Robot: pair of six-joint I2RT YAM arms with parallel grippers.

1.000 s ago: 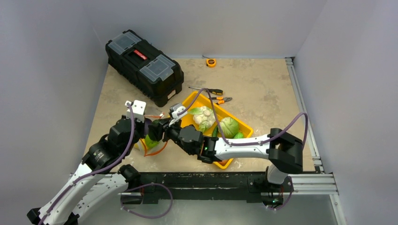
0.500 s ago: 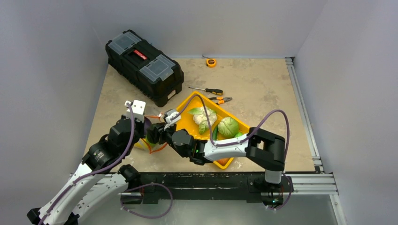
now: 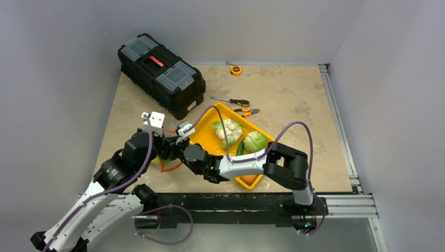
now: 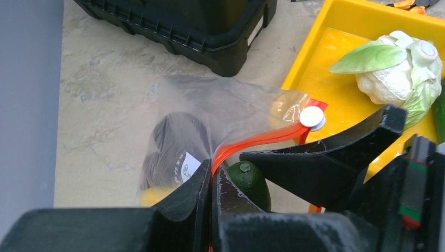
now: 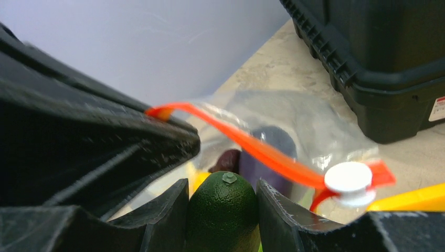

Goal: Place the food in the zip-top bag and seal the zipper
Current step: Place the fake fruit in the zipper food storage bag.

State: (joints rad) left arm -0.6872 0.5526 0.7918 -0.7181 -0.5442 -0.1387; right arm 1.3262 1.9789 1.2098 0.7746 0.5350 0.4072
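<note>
My left gripper (image 4: 211, 176) is shut on the red-orange zipper (image 4: 262, 137) of the clear zip-top bag (image 4: 210, 110) and holds its mouth up beside the yellow tray. A purple eggplant (image 4: 168, 147) and a yellow squash (image 4: 155, 195) lie inside the bag. My right gripper (image 5: 222, 202) is shut on a green round fruit (image 5: 223, 210) right at the bag's mouth (image 5: 252, 147), next to the white slider (image 5: 347, 181). A white cauliflower (image 3: 228, 129), a cabbage (image 3: 255, 141) and a cucumber (image 3: 240, 149) lie in the tray. Both grippers meet at the bag in the top view (image 3: 167, 152).
The yellow tray (image 3: 205, 132) sits right of the bag. A black toolbox (image 3: 160, 73) stands behind the bag. A screwdriver (image 3: 231, 101) and pliers (image 3: 246, 111) lie beyond the tray, and a tape measure (image 3: 236, 70) lies at the back.
My right gripper has moved left from the tray's edge to the bag's mouth with the green fruit in it. The left gripper has stayed holding the zipper.
</note>
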